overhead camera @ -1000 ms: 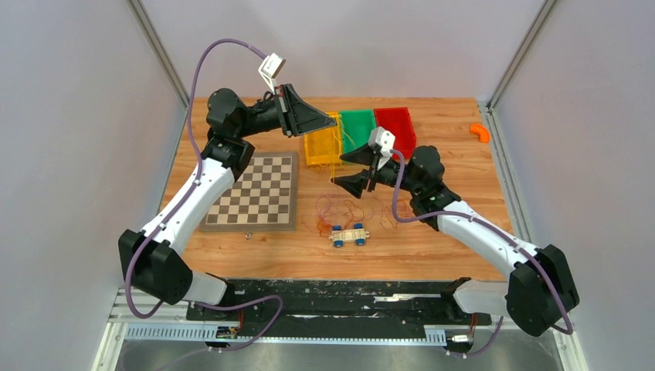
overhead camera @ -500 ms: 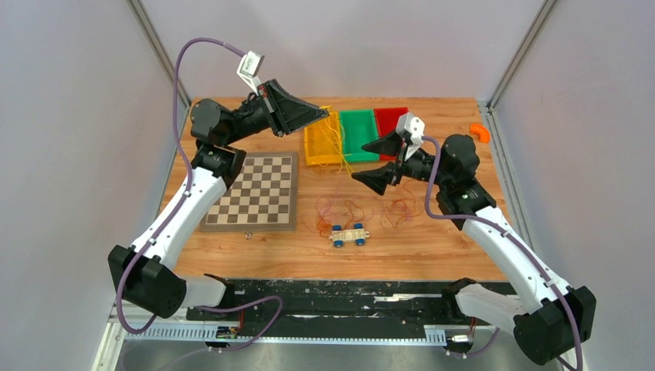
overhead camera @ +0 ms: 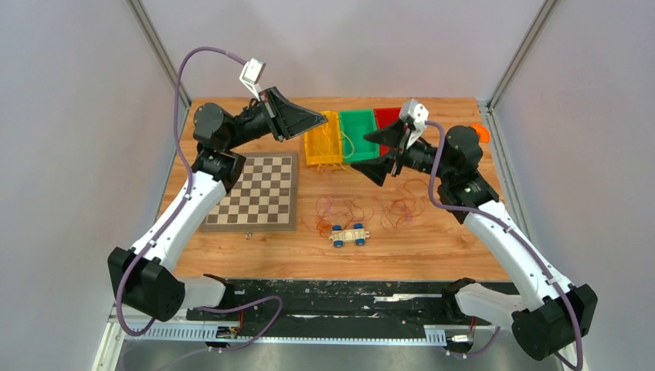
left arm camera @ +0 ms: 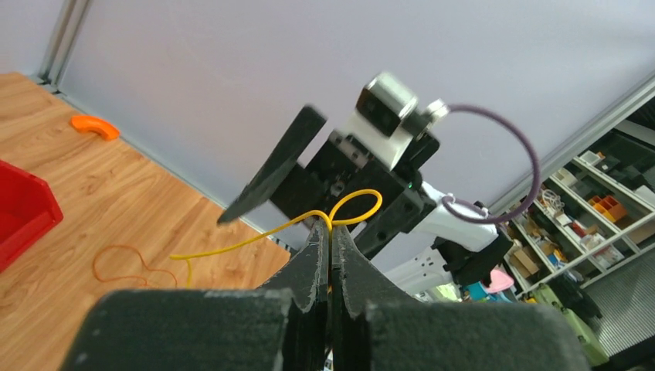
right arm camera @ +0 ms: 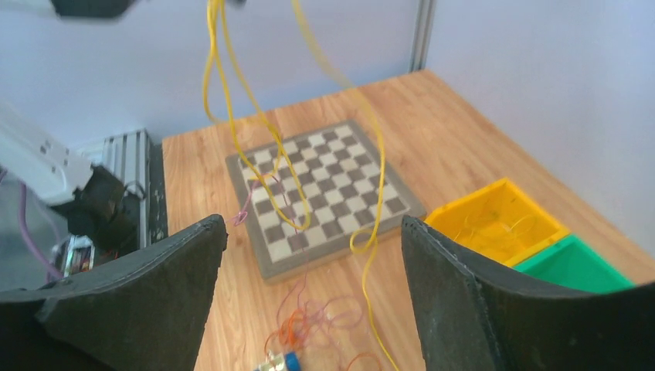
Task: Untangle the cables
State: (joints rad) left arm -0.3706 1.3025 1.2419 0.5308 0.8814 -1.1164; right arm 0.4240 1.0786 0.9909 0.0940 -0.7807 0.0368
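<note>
My left gripper (overhead camera: 320, 120) is raised above the yellow bin (overhead camera: 322, 147) and shut on a thin yellow cable (overhead camera: 334, 143), which hangs toward the table. In the left wrist view the jaws (left arm camera: 330, 226) pinch the yellow cable (left arm camera: 357, 209) at a small loop. My right gripper (overhead camera: 371, 152) is open and empty, facing the left gripper. In the right wrist view its gripper (right arm camera: 313, 232) frames the hanging yellow cable (right arm camera: 371, 154). Orange and red cables (overhead camera: 351, 210) lie tangled on the table, also seen in the right wrist view (right arm camera: 317, 325).
A chessboard (overhead camera: 259, 192) lies at the left. Green bin (overhead camera: 357, 131) and red bin (overhead camera: 390, 117) stand beside the yellow one at the back. A small wooden toy car (overhead camera: 349, 235) sits by the tangle. An orange piece (overhead camera: 480, 130) lies at the far right.
My left gripper still holds the yellow cable at about the same height over the yellow bin. My right arm has swung back and to the right, its open gripper now near the green and red bins.
</note>
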